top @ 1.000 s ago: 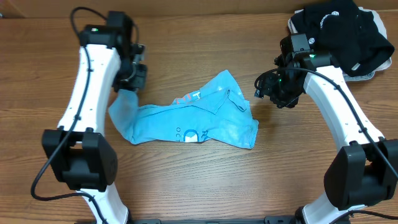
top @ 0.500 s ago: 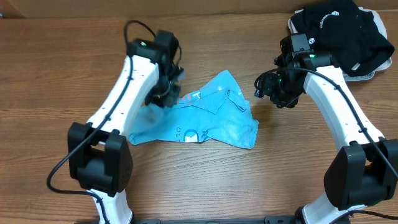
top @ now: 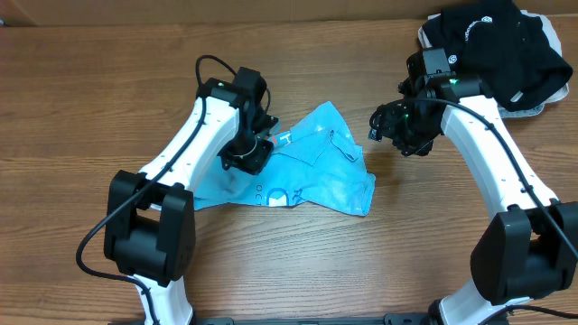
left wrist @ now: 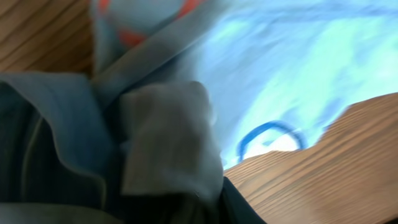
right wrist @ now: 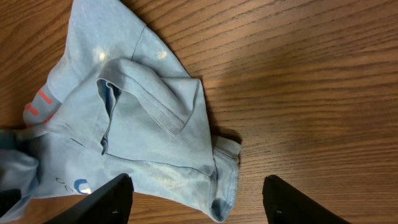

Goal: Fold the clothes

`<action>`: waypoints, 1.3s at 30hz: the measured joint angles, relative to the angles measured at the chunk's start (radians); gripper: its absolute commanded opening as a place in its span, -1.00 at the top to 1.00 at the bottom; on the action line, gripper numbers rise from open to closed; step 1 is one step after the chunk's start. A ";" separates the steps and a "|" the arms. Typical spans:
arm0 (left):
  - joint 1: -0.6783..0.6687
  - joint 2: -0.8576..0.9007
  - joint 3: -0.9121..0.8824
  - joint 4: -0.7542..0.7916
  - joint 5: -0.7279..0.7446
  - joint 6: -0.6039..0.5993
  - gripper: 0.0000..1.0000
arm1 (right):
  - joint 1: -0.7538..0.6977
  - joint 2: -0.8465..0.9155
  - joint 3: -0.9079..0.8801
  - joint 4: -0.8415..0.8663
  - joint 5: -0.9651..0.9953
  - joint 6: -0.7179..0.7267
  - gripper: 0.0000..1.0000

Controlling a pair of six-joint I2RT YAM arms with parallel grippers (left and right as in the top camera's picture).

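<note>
Crumpled cloth is spotted at mid-table from overhead: the sky-blue T-shirt (top: pixel 312 176) is spread in a loose heap on the wooden table (top: pixel 81 108), its small white print and orange-red letters (top: pixel 271 142) turned up. The left gripper (top: pixel 246 155) is held over the shirt's left part, right beside those letters. Whether its claw is apart or pinched on fabric cannot be told from up here. The right gripper (top: pixel 386 126) is held just off the shirt's far right edge, touching nothing. At the far right corner a black garment (top: pixel 492 45) with white round logos is piled on a white garment (top: pixel 553 32).

Over to the left wrist: the view is filled with blurred blue folds (left wrist: pixel 298 74), bunched close against the lens, with a blue ring print (left wrist: pixel 270 134) lying at the shirt's edge. The claw is buried under cloth, so its state cannot be told here either.

On the right wrist, both fingers (right wrist: pixel 106 199) are shown set wide apart with the shirt's edge and bare wood between them, the shirt's hem and sleeve lying beyond on the left.
</note>
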State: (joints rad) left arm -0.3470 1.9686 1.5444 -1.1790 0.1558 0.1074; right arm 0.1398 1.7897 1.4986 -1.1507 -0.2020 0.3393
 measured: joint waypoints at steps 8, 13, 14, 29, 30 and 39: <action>-0.052 0.000 0.000 0.040 0.163 -0.005 -0.15 | 0.000 0.000 0.000 0.000 0.001 0.001 -0.43; -0.075 0.000 0.000 0.056 0.214 -0.004 -0.22 | -0.001 0.000 0.000 0.005 0.000 0.001 -0.47; -0.076 0.000 0.000 0.058 0.219 -0.004 -0.21 | -0.001 0.000 0.000 0.005 0.001 0.000 -0.50; 0.040 0.008 0.495 -0.122 0.204 -0.001 -0.72 | -0.001 0.000 -0.203 0.124 -0.025 -0.011 -1.00; 0.047 0.008 0.515 -0.120 0.190 -0.001 -0.74 | -0.001 -0.001 -0.230 0.166 -0.037 -0.024 -1.00; 0.072 0.008 0.541 -0.153 0.019 -0.002 -0.86 | -0.001 0.002 -0.399 0.448 -0.117 -0.087 -1.00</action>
State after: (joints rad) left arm -0.2749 1.9770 2.0850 -1.3319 0.1749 0.1051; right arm 0.1390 1.7912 1.1000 -0.7029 -0.3195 0.2527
